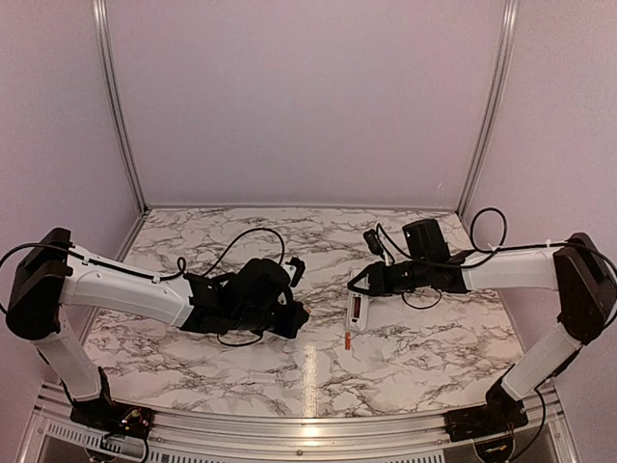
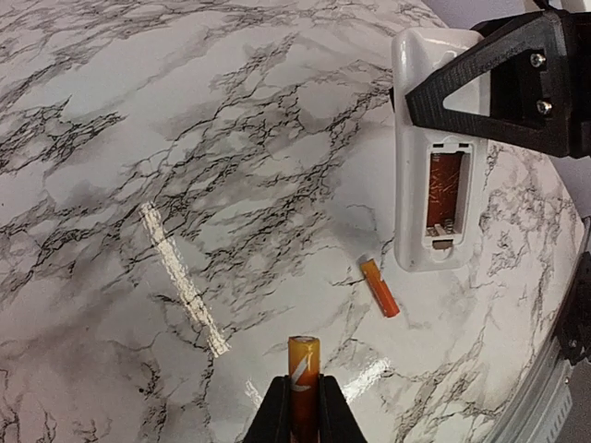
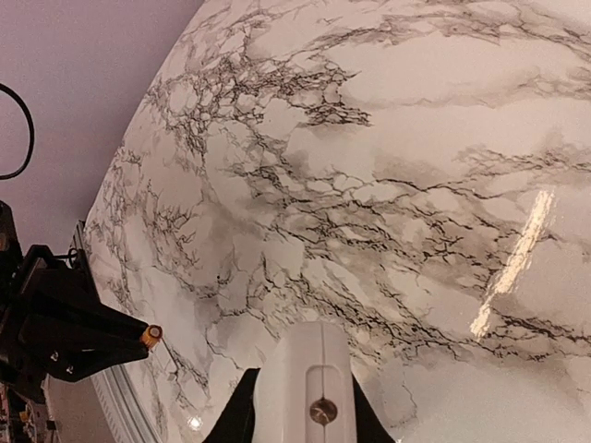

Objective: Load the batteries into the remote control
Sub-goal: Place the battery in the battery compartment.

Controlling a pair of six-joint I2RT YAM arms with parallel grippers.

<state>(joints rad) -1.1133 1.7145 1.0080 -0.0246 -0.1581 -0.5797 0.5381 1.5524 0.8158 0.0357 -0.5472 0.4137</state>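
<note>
On the marble-patterned table (image 1: pixel 193 367), two arms reach toward the middle, each gripper closed on one of the task's pieces.
Right of centre, the right gripper (image 1: pixel 362 289) pinches the far end of the white remote control (image 1: pixel 357 311). The remote's back faces up and its open battery recess (image 2: pixel 445 189) shows reddish-brown inside; what fills it is unclear, as is whether the near end touches the table. Left of centre, the left gripper (image 2: pixel 303 406) has its fingers pressed on the sides of the held battery (image 2: pixel 303 365), whose orange end pokes out past the fingertips toward the remote, well apart from it. The loose battery (image 1: pixel 347 340) lies flat on the table just near of the remote's near end, not touching it.
</note>
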